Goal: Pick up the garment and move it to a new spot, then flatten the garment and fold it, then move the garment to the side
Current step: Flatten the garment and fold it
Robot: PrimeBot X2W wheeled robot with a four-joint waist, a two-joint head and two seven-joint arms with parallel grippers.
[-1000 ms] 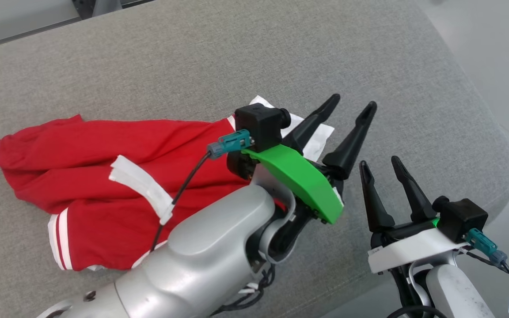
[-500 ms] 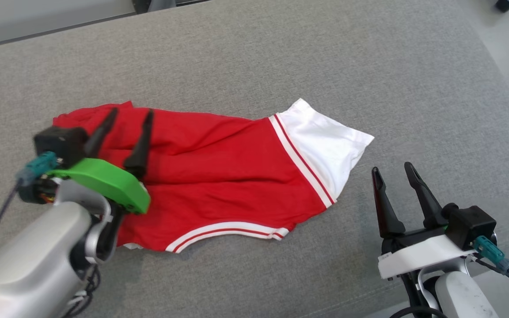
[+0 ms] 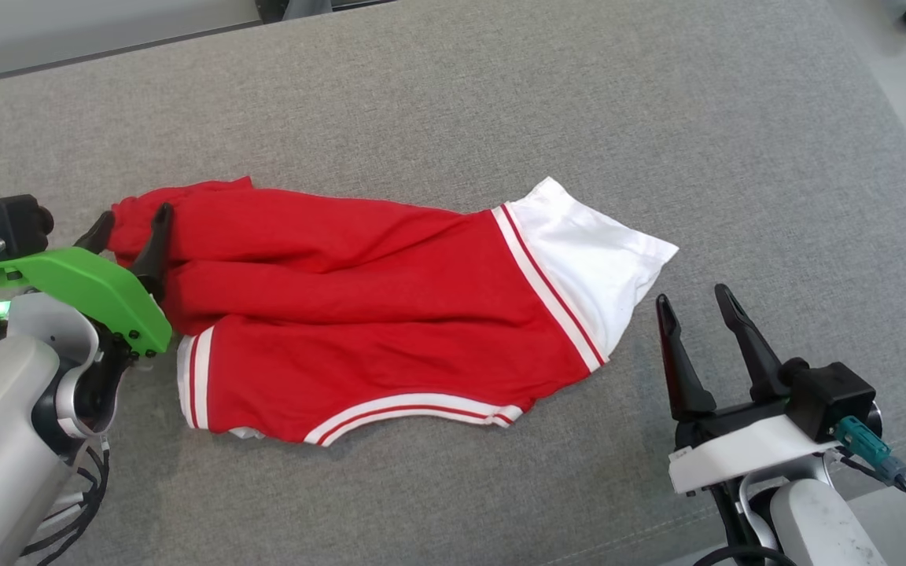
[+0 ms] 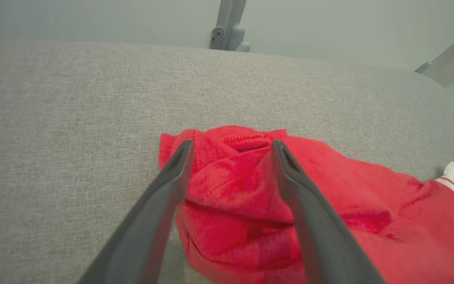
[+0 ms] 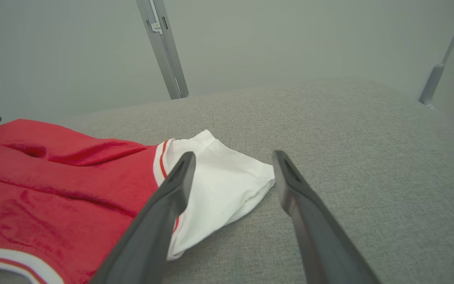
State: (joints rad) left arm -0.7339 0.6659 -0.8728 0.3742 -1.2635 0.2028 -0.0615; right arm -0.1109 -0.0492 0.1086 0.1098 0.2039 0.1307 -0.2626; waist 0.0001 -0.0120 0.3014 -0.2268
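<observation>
The red cloth garment with white striped hems and a white end panel [image 3: 390, 314] lay loosely spread and creased on the grey fabric cushion [image 3: 421, 102]. The left hand [image 3: 132, 216] had its fingers apart, straddling the garment's bunched red end and clamping nothing. The right hand [image 3: 692, 295], its fingers likewise apart and empty, hung just beside the white end.

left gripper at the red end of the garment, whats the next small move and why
Probably lower the left gripper slightly and close it on the bunched red end of the garment. It is open, its fingers either side of that crumpled edge, so a grasp looks lined up. The right gripper, also open, sits just short of the white sleeve, holding nothing.
</observation>
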